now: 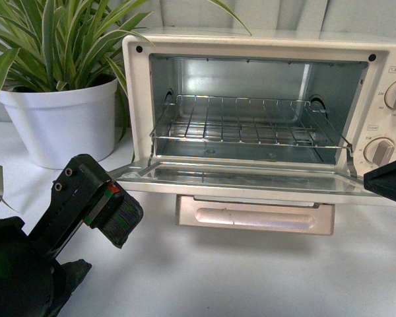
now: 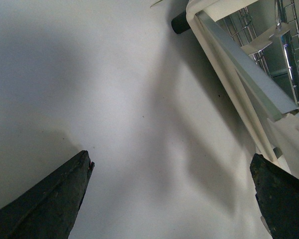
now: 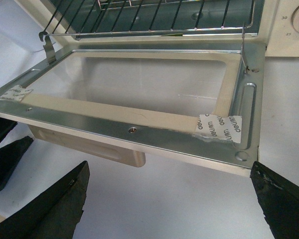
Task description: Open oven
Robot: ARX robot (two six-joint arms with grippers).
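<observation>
Lower left in the front view, the left gripper (image 2: pixel 170 155) hangs above the white table (image 1: pixel 251 277), jaws wide apart. At the right edge the right gripper (image 3: pixel 169 167), jaws likewise apart, sits near the oven (image 1: pixel 138 99), which stands centre-right with its door (image 1: pixel 237 179) mostly open.

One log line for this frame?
oven: door mostly down | wire rack: inside | left gripper: open, empty | right gripper: open, empty
</observation>
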